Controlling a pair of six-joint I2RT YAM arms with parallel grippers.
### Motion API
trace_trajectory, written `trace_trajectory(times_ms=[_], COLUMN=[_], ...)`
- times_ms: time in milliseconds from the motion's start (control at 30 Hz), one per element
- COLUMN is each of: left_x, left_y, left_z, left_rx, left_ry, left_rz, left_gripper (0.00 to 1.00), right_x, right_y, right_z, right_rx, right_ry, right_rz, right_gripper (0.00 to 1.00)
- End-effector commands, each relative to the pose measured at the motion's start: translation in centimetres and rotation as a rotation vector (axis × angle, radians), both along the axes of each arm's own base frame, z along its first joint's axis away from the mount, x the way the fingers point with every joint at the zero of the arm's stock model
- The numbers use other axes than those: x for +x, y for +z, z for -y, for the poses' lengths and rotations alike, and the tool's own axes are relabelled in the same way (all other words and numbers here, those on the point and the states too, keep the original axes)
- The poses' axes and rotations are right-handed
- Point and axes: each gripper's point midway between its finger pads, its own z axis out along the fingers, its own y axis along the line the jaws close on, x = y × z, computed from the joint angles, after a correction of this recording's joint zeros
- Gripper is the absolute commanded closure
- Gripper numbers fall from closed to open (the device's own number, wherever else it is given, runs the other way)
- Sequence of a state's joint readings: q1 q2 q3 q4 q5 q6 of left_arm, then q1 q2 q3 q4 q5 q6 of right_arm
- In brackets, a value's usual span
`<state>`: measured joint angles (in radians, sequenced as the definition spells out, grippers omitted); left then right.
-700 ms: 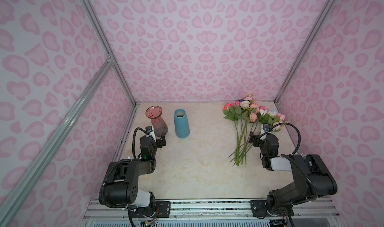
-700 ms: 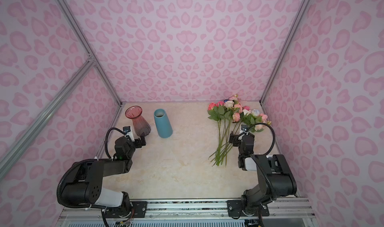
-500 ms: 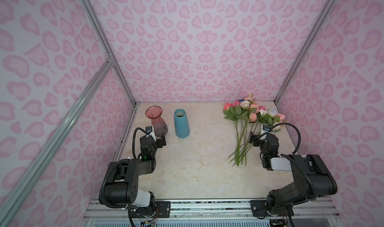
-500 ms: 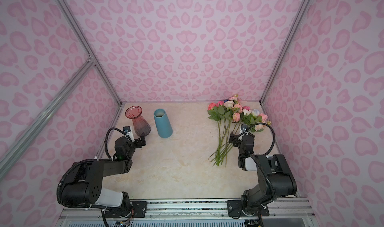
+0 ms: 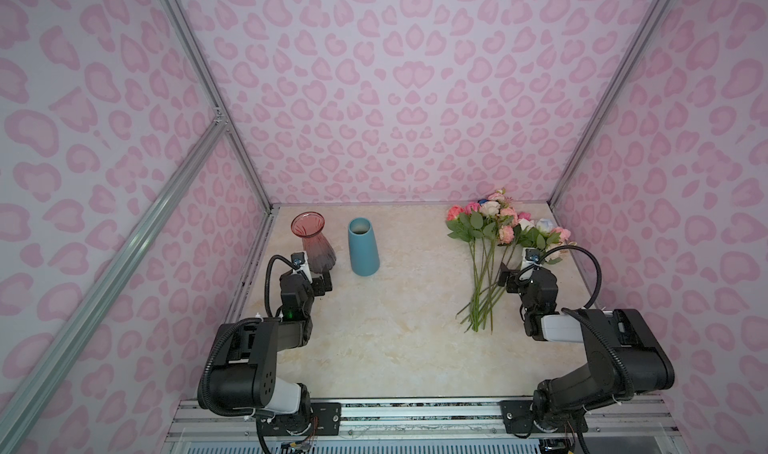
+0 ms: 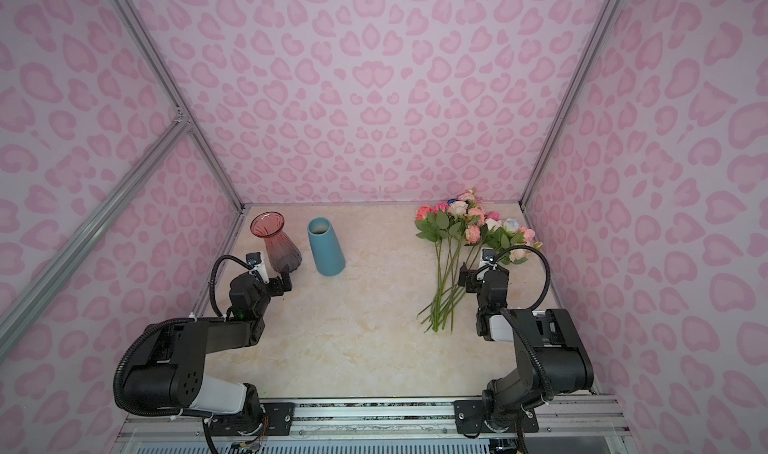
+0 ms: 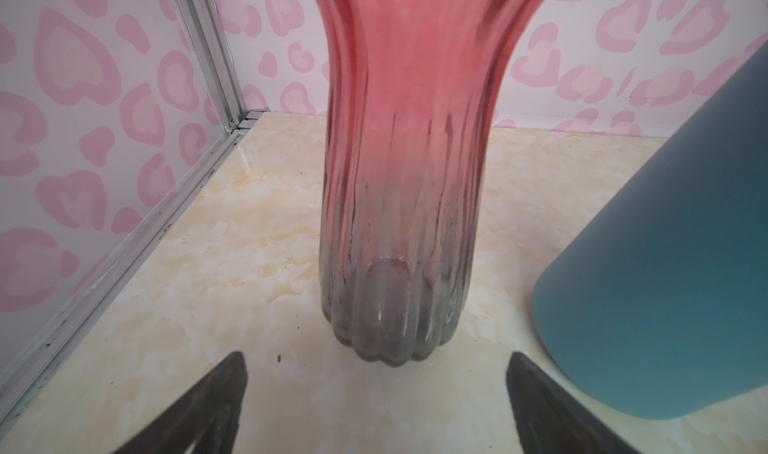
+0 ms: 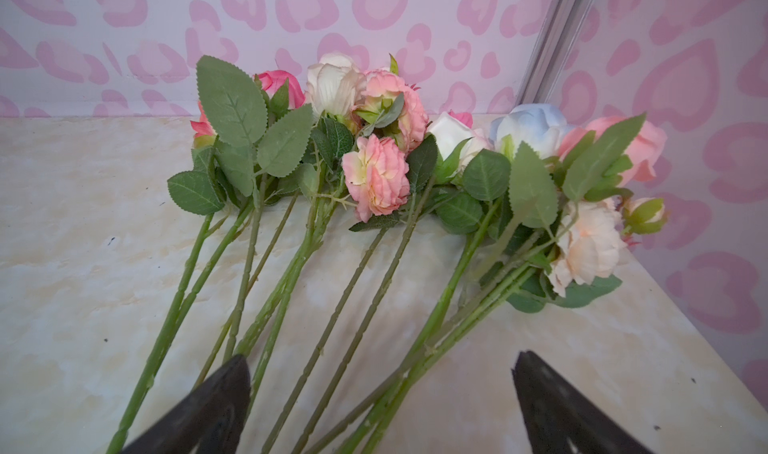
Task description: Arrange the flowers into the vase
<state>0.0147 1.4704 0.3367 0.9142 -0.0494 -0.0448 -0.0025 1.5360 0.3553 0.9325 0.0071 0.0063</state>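
Observation:
The flowers [image 5: 494,223] [image 6: 461,223] lie in a loose bunch at the back right of the table, blooms toward the back wall and green stems fanned toward me. My right gripper [image 5: 509,279] [image 6: 467,281] hovers open just right of the stems. In the right wrist view its jaws [image 8: 381,354] straddle several stems without touching them, with the pink, cream and pale blue flowers [image 8: 376,173] beyond. A ribbed pink-red glass vase [image 5: 313,244] [image 6: 278,244] [image 7: 403,182] stands upright at the back left. My left gripper [image 5: 323,281] [image 6: 283,283] [image 7: 376,360] is open and empty just in front of its base.
A teal tapered vase [image 5: 363,248] [image 6: 326,248] [image 7: 665,265] stands upright right beside the glass one. Pink-patterned walls enclose the marble-look table [image 5: 395,327] on three sides. An aluminium rail [image 7: 124,244] runs along the left wall's foot, close to the left gripper.

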Motion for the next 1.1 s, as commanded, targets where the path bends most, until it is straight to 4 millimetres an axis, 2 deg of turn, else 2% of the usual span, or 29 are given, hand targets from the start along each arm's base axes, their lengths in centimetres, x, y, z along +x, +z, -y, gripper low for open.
trace_trajectory(times_ms=[0, 567, 767, 1067], left_x=[0.4, 0.3, 1.2, 0.1], left_y=[1.0, 1.1, 2.6, 4.8], left_z=[0.0, -0.4, -0.4, -0.1], left_rx=[0.004, -0.002, 0.004, 0.001], left_ry=[0.000, 0.014, 0.011, -0.004], left_rz=[0.041, 0.044, -0.030, -0.040], left_gripper=[0.02, 0.02, 0.02, 0.02], right_x=[0.1, 0.0, 0.0, 0.0], right_y=[0.0, 0.1, 0.1, 0.1], right_z=[0.0, 0.1, 0.4, 0.3], right_rx=[-0.004, -0.001, -0.004, -0.005], right_ry=[0.002, -0.008, -0.022, -0.021], right_rz=[0.001, 0.004, 0.002, 0.003], right_gripper=[0.00, 0.00, 0.00, 0.00])
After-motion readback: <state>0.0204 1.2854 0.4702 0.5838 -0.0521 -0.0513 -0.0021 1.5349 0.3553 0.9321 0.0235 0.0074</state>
